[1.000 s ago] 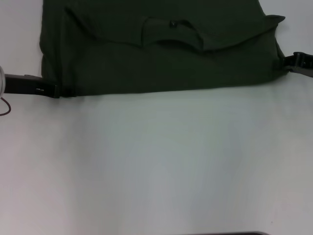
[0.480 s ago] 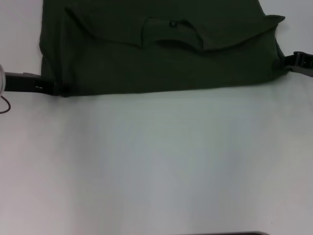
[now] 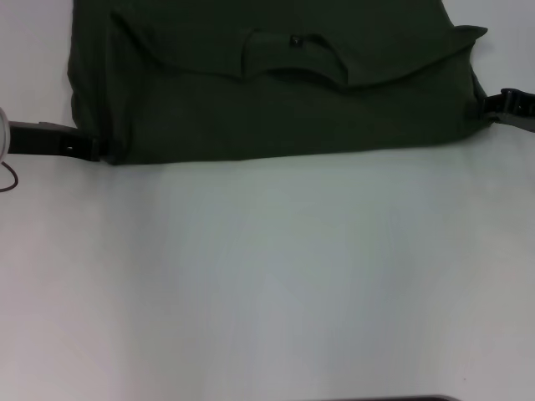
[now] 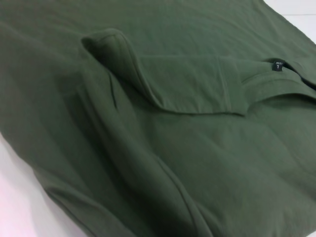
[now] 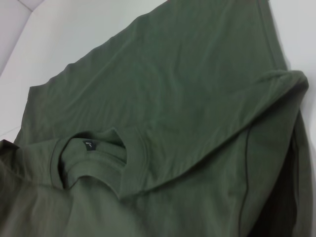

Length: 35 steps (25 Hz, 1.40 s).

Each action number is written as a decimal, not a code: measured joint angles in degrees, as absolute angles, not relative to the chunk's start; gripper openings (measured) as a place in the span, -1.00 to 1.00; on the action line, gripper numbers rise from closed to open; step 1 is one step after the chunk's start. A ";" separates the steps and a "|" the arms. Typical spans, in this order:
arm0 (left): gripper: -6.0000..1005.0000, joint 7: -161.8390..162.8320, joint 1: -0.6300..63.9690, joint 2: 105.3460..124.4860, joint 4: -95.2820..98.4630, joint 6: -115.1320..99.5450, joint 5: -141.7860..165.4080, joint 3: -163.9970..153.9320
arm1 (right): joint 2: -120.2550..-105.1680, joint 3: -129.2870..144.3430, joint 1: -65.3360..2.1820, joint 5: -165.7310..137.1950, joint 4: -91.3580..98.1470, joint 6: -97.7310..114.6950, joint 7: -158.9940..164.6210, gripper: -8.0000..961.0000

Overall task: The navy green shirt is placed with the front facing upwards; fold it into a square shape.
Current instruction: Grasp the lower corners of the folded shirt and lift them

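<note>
The navy green shirt point(image 3: 276, 109) lies folded across the far part of the white table point(image 3: 267, 276), with its near edge running straight from left to right. Its ribbed collar point(image 3: 292, 58) with a small dark neck label point(image 3: 294, 38) shows on top, under a folded-over layer. My left gripper point(image 3: 94, 149) is at the shirt's near left corner, level with the table. My right gripper point(image 3: 489, 106) touches the shirt's right edge. The left wrist view shows layered folds of shirt point(image 4: 197, 148) and the label point(image 4: 279, 65). The right wrist view shows the collar point(image 5: 98, 158).
Bare white table spreads from the shirt's near edge toward me. A thin cable loop point(image 3: 7, 180) hangs at the far left by the left arm. A dark strip point(image 3: 384, 398) marks the bottom edge of the head view.
My left gripper is closing at the shirt's near left corner, where it was open before. The right gripper and the shirt have barely moved.
</note>
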<state>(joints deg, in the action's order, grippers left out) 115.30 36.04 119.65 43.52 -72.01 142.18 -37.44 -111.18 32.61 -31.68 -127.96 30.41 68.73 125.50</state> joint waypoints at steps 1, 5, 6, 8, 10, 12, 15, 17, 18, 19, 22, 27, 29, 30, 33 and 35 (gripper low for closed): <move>-0.51 115.28 36.04 119.65 43.52 -72.00 142.20 -37.45 | -111.18 32.61 -31.68 -127.96 30.41 68.73 125.50 -0.91; -0.70 115.21 36.04 119.59 43.50 -71.96 142.27 -37.44 | -111.18 32.61 -31.65 -127.96 30.41 68.61 125.50 -0.90; -0.74 115.23 36.04 119.56 43.50 -71.93 142.33 -37.44 | -111.18 32.61 -31.64 -127.96 30.41 68.55 125.50 -0.90; -0.83 115.30 35.98 119.51 43.58 -71.88 142.45 -37.43 | -111.17 32.61 -31.64 -127.96 30.41 68.52 125.50 -0.90; -0.91 115.39 35.74 119.39 43.92 -72.11 142.50 -37.14 | -111.15 32.61 -31.56 -127.96 30.41 68.52 125.50 -0.90; -0.99 115.36 35.49 119.07 44.35 -73.36 142.50 -36.22 | -111.11 32.61 -31.30 -127.88 30.59 68.70 125.48 -0.90; -0.99 115.08 34.91 118.61 45.05 -75.49 142.50 -35.32 | -111.13 32.59 -30.52 -126.80 31.13 69.67 124.66 -0.90; -0.99 115.06 34.36 118.39 45.54 -76.20 142.51 -35.27 | -111.13 32.56 -29.96 -126.09 31.22 70.12 124.20 -0.90; -0.99 115.04 34.21 118.28 45.70 -76.59 142.51 -35.27 | -111.13 32.54 -29.72 -125.95 31.25 70.43 123.87 -0.90; -0.99 115.02 34.10 118.20 45.85 -77.13 142.55 -35.26 | -111.11 32.51 -29.50 -125.89 31.29 70.76 123.55 -0.90; -0.99 115.01 33.65 118.11 46.81 -78.90 143.29 -35.23 | -111.16 32.30 -29.03 -125.82 31.36 72.12 122.29 -0.90; -0.99 114.46 32.52 118.07 48.18 -82.33 143.76 -34.92 | -111.50 31.35 -28.75 -125.77 31.49 76.31 119.62 -0.90; -0.99 113.77 32.05 118.03 48.52 -84.18 143.78 -34.21 | -111.72 30.81 -28.62 -125.77 31.63 78.62 118.05 -0.90; -0.99 113.35 31.83 118.00 48.62 -85.21 143.78 -33.67 | -111.79 30.63 -28.54 -125.76 31.68 79.50 117.54 -0.90; -0.99 112.16 30.96 117.96 48.93 -88.13 143.79 -31.81 | -112.07 30.49 -27.88 -125.76 31.72 81.39 116.12 -0.91; -0.99 111.82 30.06 117.96 49.43 -89.54 143.79 -30.80 | -112.39 30.48 -27.20 -125.76 31.73 82.16 115.49 -0.91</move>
